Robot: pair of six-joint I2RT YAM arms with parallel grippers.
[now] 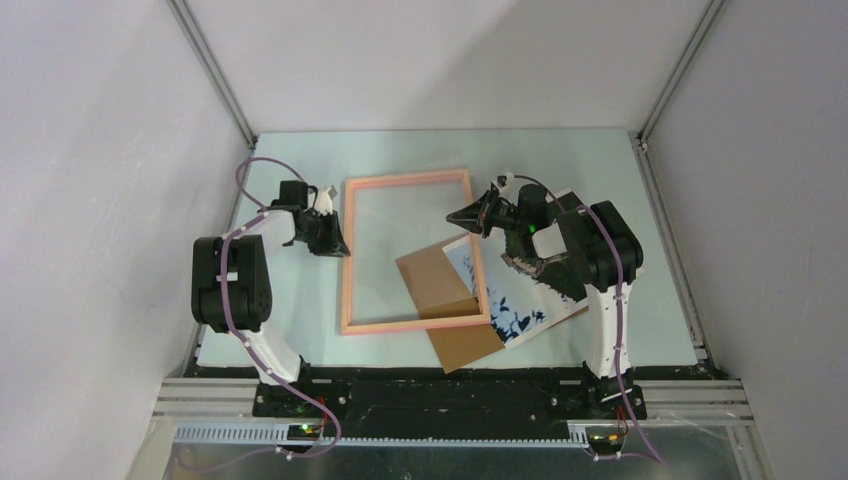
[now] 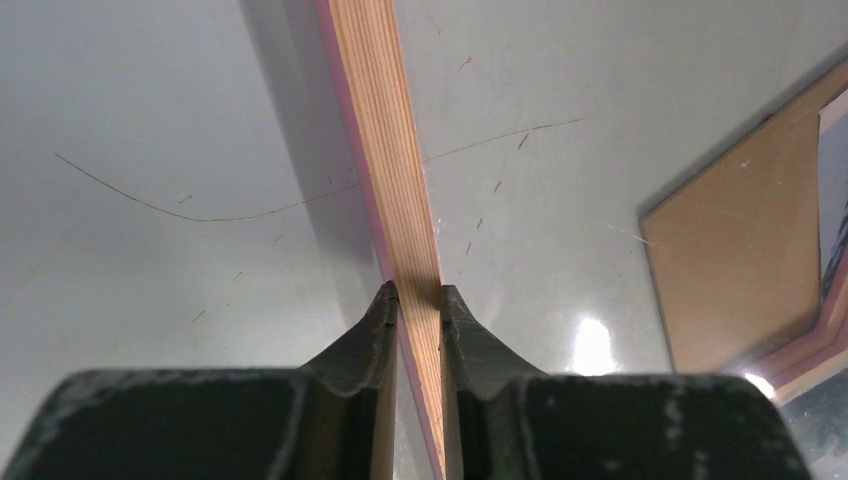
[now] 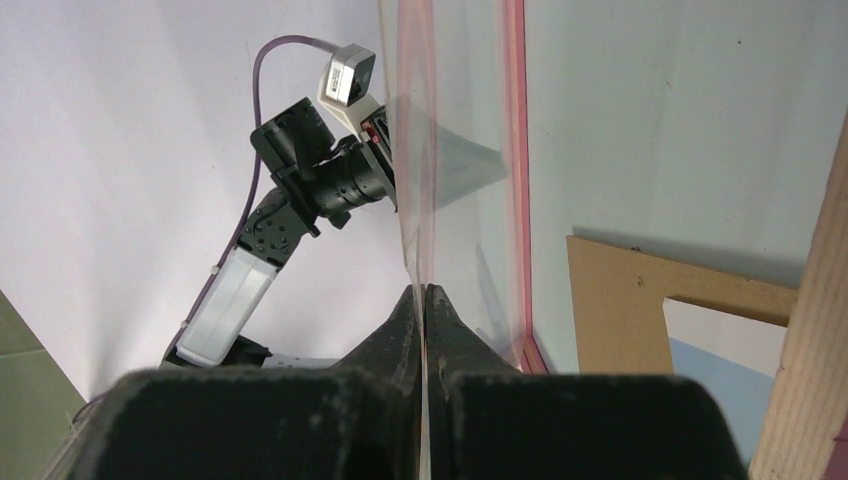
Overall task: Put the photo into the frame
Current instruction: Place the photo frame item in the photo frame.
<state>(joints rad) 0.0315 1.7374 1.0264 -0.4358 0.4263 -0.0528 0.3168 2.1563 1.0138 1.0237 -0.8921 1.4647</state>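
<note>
L hand (image 2: 415,293) clamps thin salmon-pink wooden frame (image 2: 385,120) rail; R hand (image 3: 424,292) pinches clear pane (image 3: 445,150). Lift evenly, w/o twisting, clear of white-bordered landscape photo (image 1: 520,315).

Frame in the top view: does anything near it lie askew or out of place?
Yes. The backing board lies tilted under the near right corner of the frame, with half of it sticking out. The photo lies skewed beside it, mostly outside the frame and partly hidden by the right arm.

Pale green tabletop (image 1: 290,160) — scratched, one glare spot (image 2: 593,347). Plain white walls (image 1: 440,60) on three sides, aluminium corner posts (image 1: 215,75) — slotted aluminium rail (image 1: 205,393) along the near edge.
</note>
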